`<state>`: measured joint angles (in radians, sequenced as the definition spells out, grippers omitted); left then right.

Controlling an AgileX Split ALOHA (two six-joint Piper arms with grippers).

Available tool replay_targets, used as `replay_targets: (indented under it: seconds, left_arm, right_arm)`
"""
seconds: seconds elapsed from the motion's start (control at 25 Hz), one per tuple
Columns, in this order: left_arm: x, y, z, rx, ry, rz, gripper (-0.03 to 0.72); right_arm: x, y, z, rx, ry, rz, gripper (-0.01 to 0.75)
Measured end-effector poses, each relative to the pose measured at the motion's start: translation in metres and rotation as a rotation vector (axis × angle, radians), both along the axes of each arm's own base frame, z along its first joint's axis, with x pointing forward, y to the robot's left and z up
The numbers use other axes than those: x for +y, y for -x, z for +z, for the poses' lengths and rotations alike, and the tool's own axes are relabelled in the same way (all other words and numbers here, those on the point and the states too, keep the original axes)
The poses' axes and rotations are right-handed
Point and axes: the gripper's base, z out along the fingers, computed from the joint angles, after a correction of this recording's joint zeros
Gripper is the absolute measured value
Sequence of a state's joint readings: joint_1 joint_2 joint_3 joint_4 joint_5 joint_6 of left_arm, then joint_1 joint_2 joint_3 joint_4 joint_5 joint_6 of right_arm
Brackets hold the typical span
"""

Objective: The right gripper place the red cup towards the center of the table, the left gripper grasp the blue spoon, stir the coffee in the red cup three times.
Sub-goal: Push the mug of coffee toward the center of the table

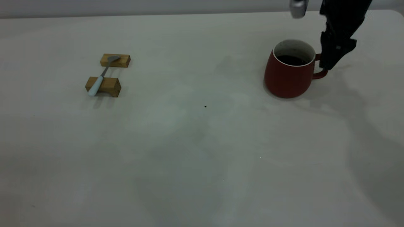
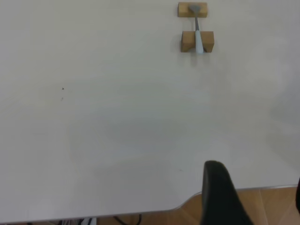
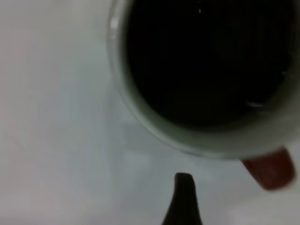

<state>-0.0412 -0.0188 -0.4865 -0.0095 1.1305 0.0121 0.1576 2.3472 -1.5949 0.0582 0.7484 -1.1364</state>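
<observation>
One cup (image 1: 288,77), right gripper (image 1: 326,64) at handle; spoon (image 1: 101,75) on blocks (image 1: 109,74).

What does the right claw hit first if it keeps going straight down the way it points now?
Likely the red cup's handle: the right claw points down right at it. Depth unclear; it might reach the table instead.

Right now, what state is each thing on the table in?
red cup: upright, right side of the table, handle toward the right hand
coffee: inside the cup
blue spoon: lying across two wooden blocks, untouched
right hand: at the cup's handle
left hand: away from the spoon
</observation>
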Motion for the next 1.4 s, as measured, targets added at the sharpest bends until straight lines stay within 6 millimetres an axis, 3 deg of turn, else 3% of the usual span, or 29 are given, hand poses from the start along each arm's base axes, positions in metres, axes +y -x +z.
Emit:
replay_targets:
  seconds: [0.2, 0.48, 0.96, 1.4]
  left_arm:
    - [0.000, 0.000, 0.000, 0.000, 0.000, 0.000, 0.464]
    - [0.000, 0.000, 0.000, 0.000, 0.000, 0.000, 0.464]
    - [0.000, 0.000, 0.000, 0.000, 0.000, 0.000, 0.464]
    - [0.000, 0.000, 0.000, 0.000, 0.000, 0.000, 0.464]
  right_arm:
    - [0.015, 0.002, -0.011, -0.004, 0.010, 0.085, 0.685]
    - [0.024, 0.003, -0.012, -0.014, 0.013, 0.124, 0.657]
    - [0.044, 0.008, -0.012, 0.000, -0.048, 0.109, 0.329]
    - [0.065, 0.014, -0.017, 0.011, -0.068, 0.132, 0.303]
